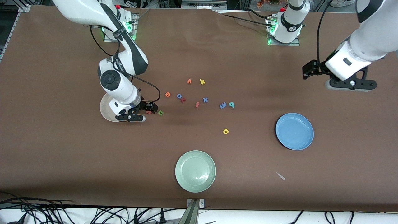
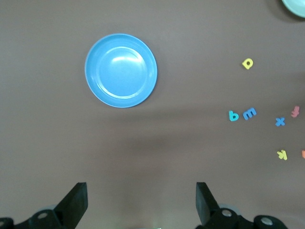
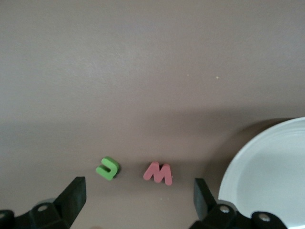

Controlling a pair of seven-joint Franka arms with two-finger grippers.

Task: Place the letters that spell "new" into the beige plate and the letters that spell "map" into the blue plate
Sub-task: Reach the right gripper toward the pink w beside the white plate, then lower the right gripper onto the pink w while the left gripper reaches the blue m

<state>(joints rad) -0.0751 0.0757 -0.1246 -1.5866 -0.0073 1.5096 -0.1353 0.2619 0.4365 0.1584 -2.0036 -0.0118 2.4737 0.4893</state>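
Six foam letters matter here, and all lie loose on the brown table (image 1: 62,161); neither target plate holds any yet.

Lowest in the front view is a pale green plate (image 1: 195,171), which plays no part. Higher up, toward the left arm's end, sits the blue plate (image 1: 294,131), with the yellow a (image 1: 225,131) level with it nearer the frame's middle. Higher again, the green n (image 1: 160,113) and the pink-red w (image 3: 158,172) lie just beside each other, next to the beige plate (image 1: 105,109), which the right arm partly covers.

The right gripper (image 3: 139,191) hangs low over this pair with its fingers spread wide. In its wrist view both letters sit between the fingers, and neither is touched. The blue m (image 1: 223,105) and teal p (image 1: 231,105) sit side by side a little higher, and the orange e (image 1: 168,94) higher still.

The left gripper (image 2: 141,191) is moving in the upper part of the frame, over bare table at its own end, fingers also apart.

These letters look featherlight, soft and thin, so they should squash and could cling to a finger pad or flick away. The best hold is probably across a letter's flat side edges, pinching one letter alone. The n and w lie close enough that closing carelessly may catch both.
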